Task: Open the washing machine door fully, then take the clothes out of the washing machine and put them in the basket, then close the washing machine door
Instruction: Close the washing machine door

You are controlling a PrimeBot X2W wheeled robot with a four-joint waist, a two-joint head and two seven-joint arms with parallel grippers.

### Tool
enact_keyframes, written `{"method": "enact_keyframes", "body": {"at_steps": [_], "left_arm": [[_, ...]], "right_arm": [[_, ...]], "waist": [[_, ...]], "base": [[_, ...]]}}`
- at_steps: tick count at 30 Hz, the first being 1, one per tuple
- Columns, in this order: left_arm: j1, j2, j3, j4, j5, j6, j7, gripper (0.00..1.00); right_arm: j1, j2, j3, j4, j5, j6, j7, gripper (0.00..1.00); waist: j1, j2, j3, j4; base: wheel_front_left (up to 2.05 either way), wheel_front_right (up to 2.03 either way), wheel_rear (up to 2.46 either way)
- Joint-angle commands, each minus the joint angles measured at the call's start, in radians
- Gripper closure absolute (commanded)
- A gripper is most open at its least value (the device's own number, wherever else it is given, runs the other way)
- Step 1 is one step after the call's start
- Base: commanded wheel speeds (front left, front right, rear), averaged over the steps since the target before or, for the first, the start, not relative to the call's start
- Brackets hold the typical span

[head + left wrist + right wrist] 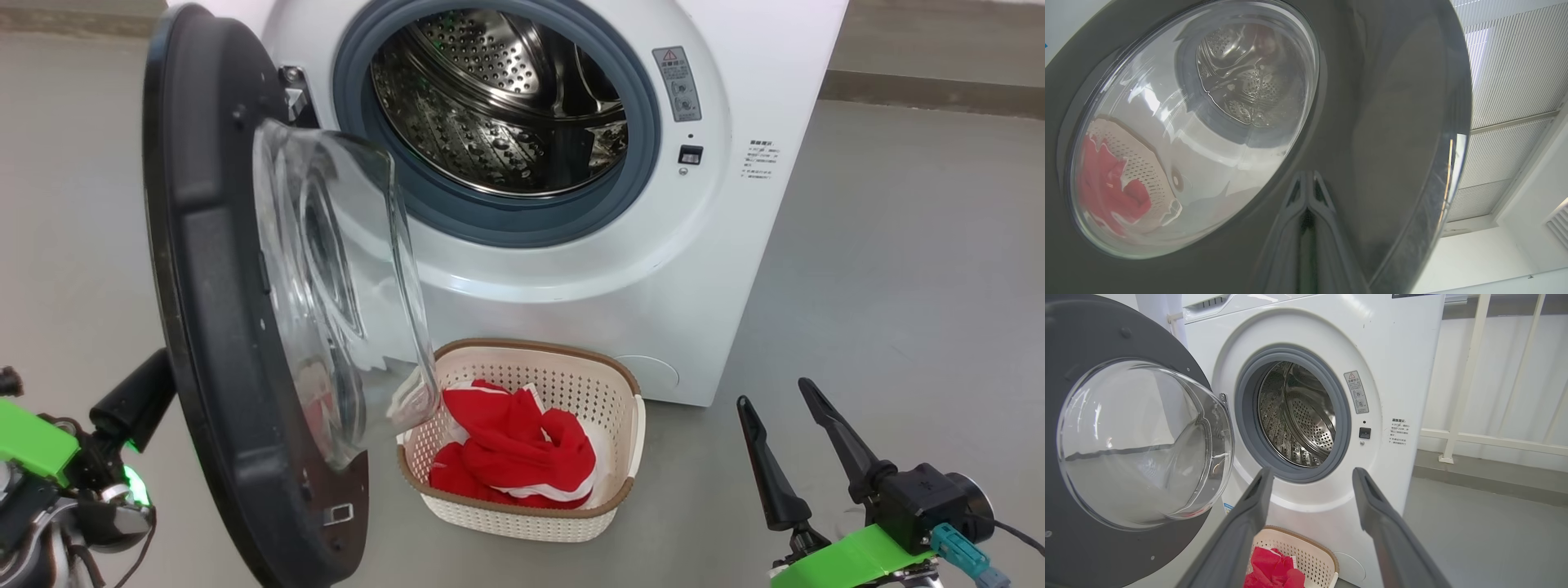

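Glossy black door (214, 343) (bulging glass bowl (343, 278)) near perforated cream basket (563, 382).

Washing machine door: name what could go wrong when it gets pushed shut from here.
The left tool, shut, has only its tips at the glossy washing machine door; they could slide off. The basket stands right by the door's glass bowl, so the swing might clip its rim.

We note the right gripper (773, 392): long dark tapered fingers (767, 465), black housing (918, 498), bright green bracket (849, 559), teal connector (959, 549), black cable (1016, 531); the left gripper (1307, 179) has a matching green plate (33, 441) and a green lamp (137, 490)
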Motion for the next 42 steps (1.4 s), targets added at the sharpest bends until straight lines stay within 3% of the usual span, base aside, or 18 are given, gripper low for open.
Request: {"method": "enact_keyframes", "body": {"at_steps": [1,19,42], "left_arm": [[-0.007,0.012,0.005,-0.038,-0.015,-0.001,0.002,1.00],[-0.024,-0.015,-0.070,-0.037,-0.073,-0.045,-0.087,1.00],[-0.045,-0.017,-0.235,0.008,-0.200,-0.097,-0.226,1.00]], "right_arm": [[-0.014,-0.008,0.021,-0.026,0.010,0.005,-0.012,0.00],[-0.035,-0.008,0.019,-0.020,0.004,0.005,-0.014,0.00],[-0.065,-0.008,0.015,-0.017,-0.001,0.005,-0.014,0.00]], "waist": [[0.0000,-0.0001,0.003,-0.003],[0.0000,-0.0001,0.030,-0.055],[0.0000,-0.0001,0.079,-0.136]], "base": [[0.00,0.00,0.00],[0.00,0.00,0.00],[0.00,0.00,0.00]]}}
